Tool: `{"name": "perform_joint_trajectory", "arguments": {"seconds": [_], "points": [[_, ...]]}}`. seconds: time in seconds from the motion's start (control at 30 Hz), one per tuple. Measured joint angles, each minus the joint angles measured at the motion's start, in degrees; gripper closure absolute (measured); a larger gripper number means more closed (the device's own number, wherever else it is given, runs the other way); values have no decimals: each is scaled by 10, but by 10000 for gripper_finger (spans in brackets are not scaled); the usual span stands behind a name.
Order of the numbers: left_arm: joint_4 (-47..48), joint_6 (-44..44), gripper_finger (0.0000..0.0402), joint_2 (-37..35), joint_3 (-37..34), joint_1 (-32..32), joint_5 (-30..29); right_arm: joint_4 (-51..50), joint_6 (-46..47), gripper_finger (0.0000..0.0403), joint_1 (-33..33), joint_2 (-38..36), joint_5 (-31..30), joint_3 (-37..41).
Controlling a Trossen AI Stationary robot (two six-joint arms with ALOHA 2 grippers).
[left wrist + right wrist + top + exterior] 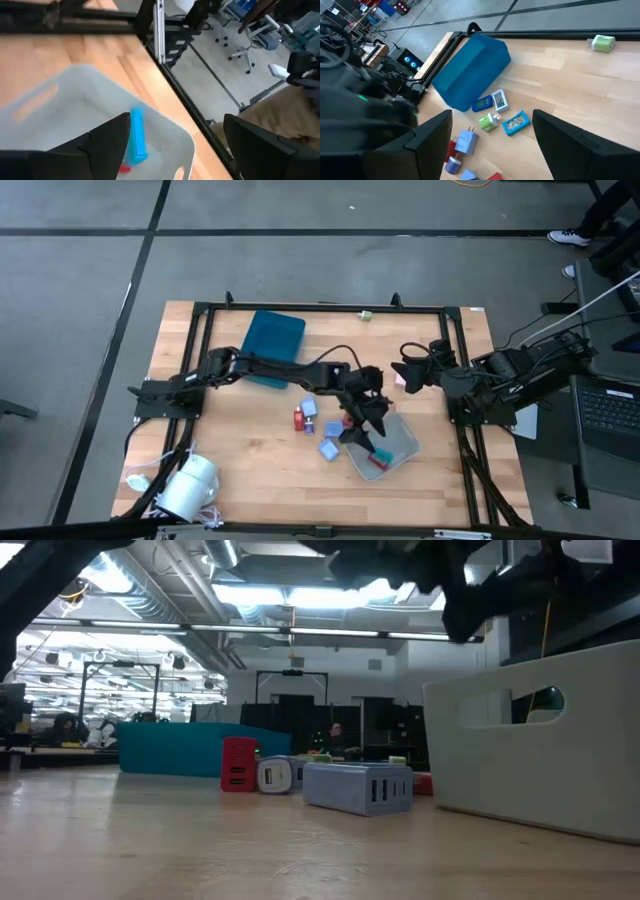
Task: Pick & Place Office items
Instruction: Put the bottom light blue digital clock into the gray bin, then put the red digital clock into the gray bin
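Blue block (137, 135) lies inside the pale grey tray (65, 95), a red piece (123, 169) touching it. Left gripper (175, 145) hangs right above, fingers spread wide, holding nothing. More items (318, 425) sit on the table (250, 460) beside the tray. Right gripper (492, 145) waits apart, jaws wide.

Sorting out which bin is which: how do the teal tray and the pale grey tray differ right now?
The teal tray sits at the table's far side with nothing visible inside; the pale grey tray sits nearer the front and holds a blue item and a red one. The left gripper hangs over the grey tray, fingers spread; no gripper is over the teal one. Both are rectangular.
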State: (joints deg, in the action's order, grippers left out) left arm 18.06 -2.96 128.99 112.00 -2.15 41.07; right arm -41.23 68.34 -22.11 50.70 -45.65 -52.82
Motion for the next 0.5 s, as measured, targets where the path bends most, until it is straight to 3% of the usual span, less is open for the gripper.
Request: {"name": "perform_joint_trajectory", "arguments": {"seconds": [0.27,0.4,0.5], "points": [[69,53,105,0,6,13,-60,0,0,122,0,0,0,0],[221,182,105,1,5,32,-203,0,-1,122,0,0,0,0],[270,251,105,2,-2,41,-307,0,-3,122,0,0,0,0]]}}
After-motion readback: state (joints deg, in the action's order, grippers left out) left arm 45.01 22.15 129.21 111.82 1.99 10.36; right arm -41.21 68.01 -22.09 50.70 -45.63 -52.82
